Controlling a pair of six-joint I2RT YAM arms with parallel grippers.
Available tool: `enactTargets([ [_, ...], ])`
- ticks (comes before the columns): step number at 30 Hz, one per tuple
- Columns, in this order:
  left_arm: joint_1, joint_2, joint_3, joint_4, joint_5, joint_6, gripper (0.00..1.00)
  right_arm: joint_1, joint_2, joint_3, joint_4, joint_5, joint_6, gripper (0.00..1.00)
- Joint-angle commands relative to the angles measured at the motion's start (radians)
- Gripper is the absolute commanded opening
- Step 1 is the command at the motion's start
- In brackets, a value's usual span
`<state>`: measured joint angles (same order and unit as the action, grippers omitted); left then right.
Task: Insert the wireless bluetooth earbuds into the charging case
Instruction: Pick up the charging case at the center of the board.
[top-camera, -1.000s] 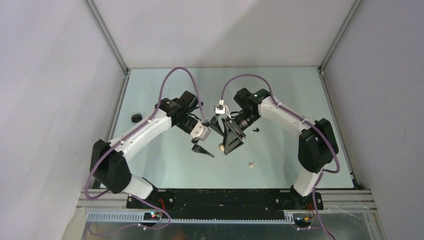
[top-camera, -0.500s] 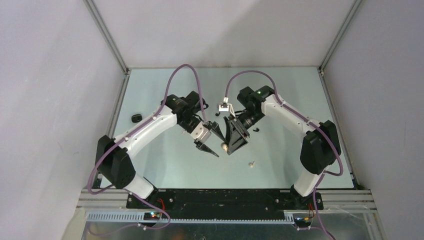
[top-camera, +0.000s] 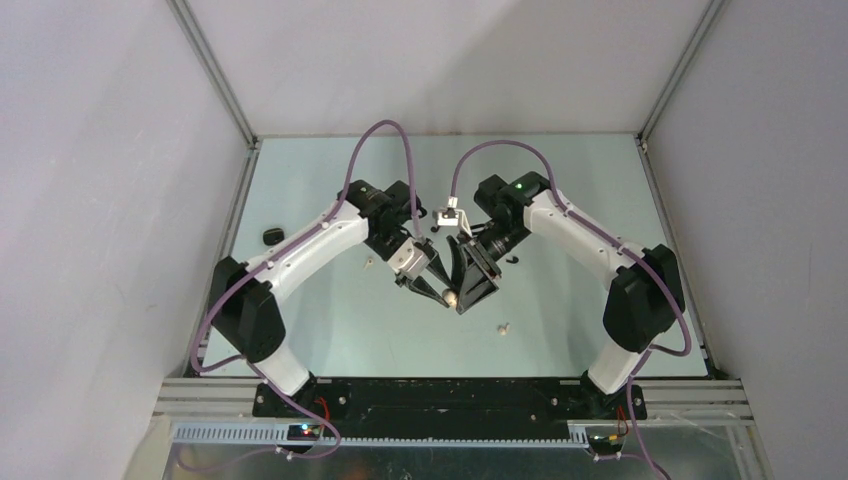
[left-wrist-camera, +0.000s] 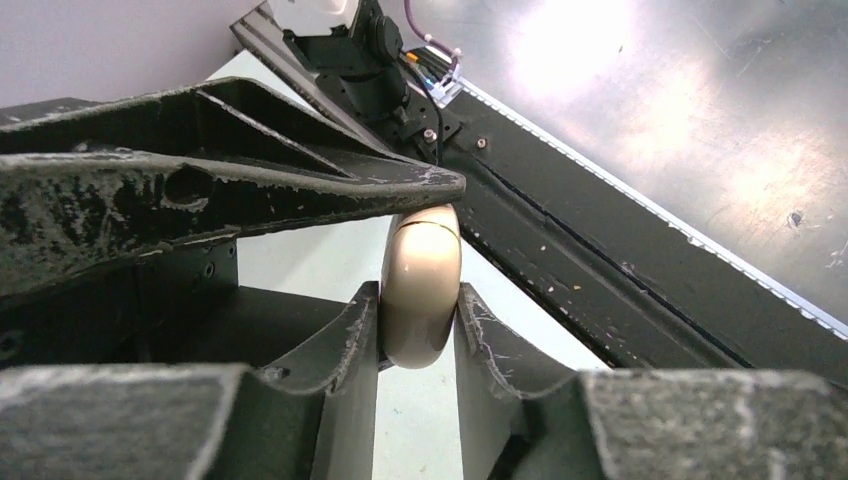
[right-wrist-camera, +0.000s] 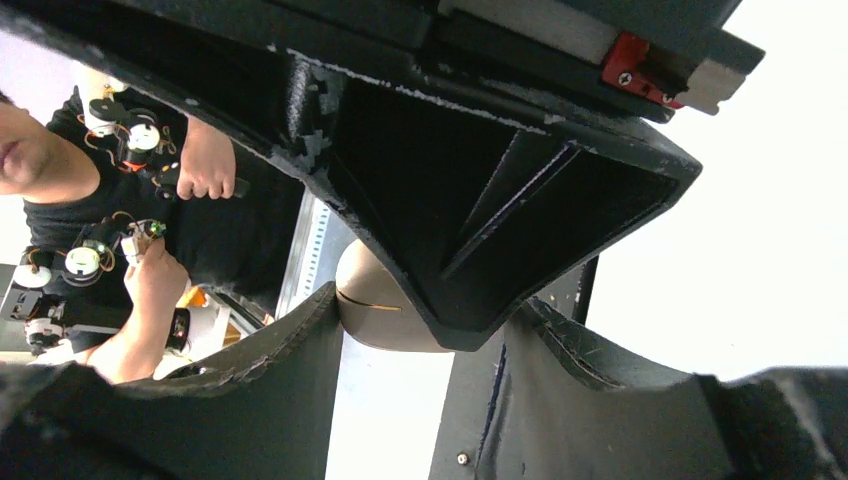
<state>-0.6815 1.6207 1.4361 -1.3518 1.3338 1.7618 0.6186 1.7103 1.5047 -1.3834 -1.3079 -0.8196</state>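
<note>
A cream charging case (top-camera: 451, 296) hangs closed above the middle of the table. My left gripper (top-camera: 440, 293) is shut on it: in the left wrist view the charging case (left-wrist-camera: 420, 290) is pinched between both fingertips of the left gripper (left-wrist-camera: 417, 310). My right gripper (top-camera: 468, 290) grips the same case from the other side, and one of its fingers (left-wrist-camera: 250, 190) lies over the case's top. In the right wrist view the case (right-wrist-camera: 375, 310) sits between the right gripper's (right-wrist-camera: 425, 320) fingers, half hidden by a left finger. Two cream earbuds lie on the table, and a black earbud (top-camera: 513, 259) behind the right wrist.
A small black case (top-camera: 272, 236) lies near the table's left edge. One of the cream earbuds lies under the left forearm. Metal frame posts and white walls close in the table on three sides. The arm bases stand along the near edge.
My left gripper has moved right to the case held by my right gripper and shut on it. The right gripper has risen a little.
</note>
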Motion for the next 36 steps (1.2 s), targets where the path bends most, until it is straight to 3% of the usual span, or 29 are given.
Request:
enactTargets([
  [1,-0.022,0.037,0.051,-0.173,0.026,0.103,0.25,-0.005,-0.052,0.05,-0.008,-0.07,-0.032,0.52],
  [6,-0.021,0.064,0.073,-0.251,0.044,0.177,0.01,-0.003,-0.059,0.053,-0.01,-0.06,-0.034,0.54],
  [10,-0.022,0.06,0.07,-0.252,0.03,0.156,0.0,-0.016,-0.094,0.029,0.115,0.054,0.082,0.75],
  [13,-0.021,0.048,0.059,-0.189,0.002,0.013,0.0,-0.041,-0.156,-0.049,0.268,0.226,0.207,0.87],
  [14,-0.021,0.03,0.041,-0.103,-0.023,-0.054,0.0,-0.054,-0.189,-0.062,0.325,0.263,0.217,0.88],
  [15,-0.022,0.004,0.025,0.034,-0.039,-0.214,0.0,-0.06,-0.216,-0.078,0.343,0.33,0.222,0.9],
  [16,-0.022,-0.011,-0.02,0.121,-0.079,-0.303,0.0,-0.078,-0.229,-0.083,0.362,0.354,0.219,0.9],
  [19,-0.023,-0.106,-0.14,0.574,-0.201,-0.781,0.0,-0.112,-0.277,-0.092,0.378,0.454,0.215,0.91],
  [21,-0.023,-0.123,-0.174,0.638,-0.301,-0.868,0.0,-0.11,-0.323,-0.108,0.418,0.527,0.219,0.91],
  [28,-0.022,-0.161,-0.21,0.753,-0.444,-1.021,0.0,-0.027,-0.525,-0.315,0.746,0.761,0.336,0.87],
  [33,-0.021,-0.172,-0.193,0.761,-0.468,-1.049,0.0,0.001,-0.588,-0.427,0.997,0.762,0.436,0.82],
  [36,-0.021,-0.169,-0.191,0.765,-0.45,-1.058,0.0,0.036,-0.581,-0.46,1.055,0.792,0.45,0.8],
])
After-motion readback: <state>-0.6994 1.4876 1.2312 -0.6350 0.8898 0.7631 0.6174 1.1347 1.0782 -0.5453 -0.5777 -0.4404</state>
